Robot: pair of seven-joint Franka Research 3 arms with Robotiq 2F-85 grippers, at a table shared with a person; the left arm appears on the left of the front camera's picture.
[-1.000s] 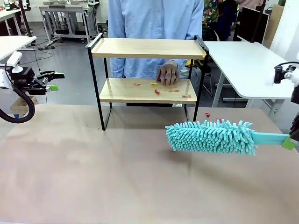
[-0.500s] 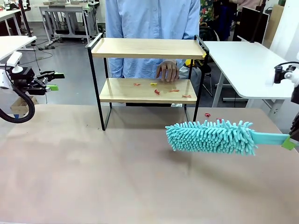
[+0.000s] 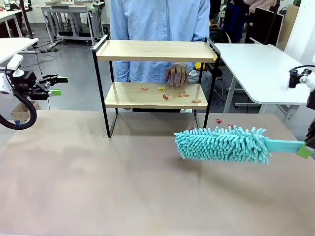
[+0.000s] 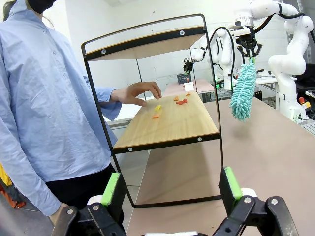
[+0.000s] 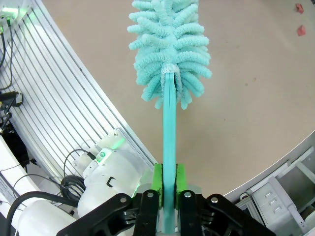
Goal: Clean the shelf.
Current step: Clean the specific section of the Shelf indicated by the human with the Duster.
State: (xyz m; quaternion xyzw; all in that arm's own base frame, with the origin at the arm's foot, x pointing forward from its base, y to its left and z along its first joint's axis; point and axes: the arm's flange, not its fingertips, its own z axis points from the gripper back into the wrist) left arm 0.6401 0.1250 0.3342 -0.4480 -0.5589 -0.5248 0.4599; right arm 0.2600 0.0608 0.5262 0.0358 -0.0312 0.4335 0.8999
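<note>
Holding the teal duster (image 3: 221, 144) tight by its handle, right hand (image 5: 168, 179) should go in low and level; left hand (image 4: 171, 187) hangs wide open, empty. Shelf (image 3: 152, 51) sits at the bench's (image 3: 98, 187) far side; sweep the scraps (image 3: 165, 96) off its lower board (image 3: 128, 96), minding the person's hand (image 3: 176, 75).

Two-tier wood shelf (image 3: 155, 51) stands upright, scraps (image 3: 165, 96) on lower board.

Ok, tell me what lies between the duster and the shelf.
In the front view, mostly bare tabletop, plus small red scraps lying on it just right of the shelf's right legs, beyond the teal duster.
</note>
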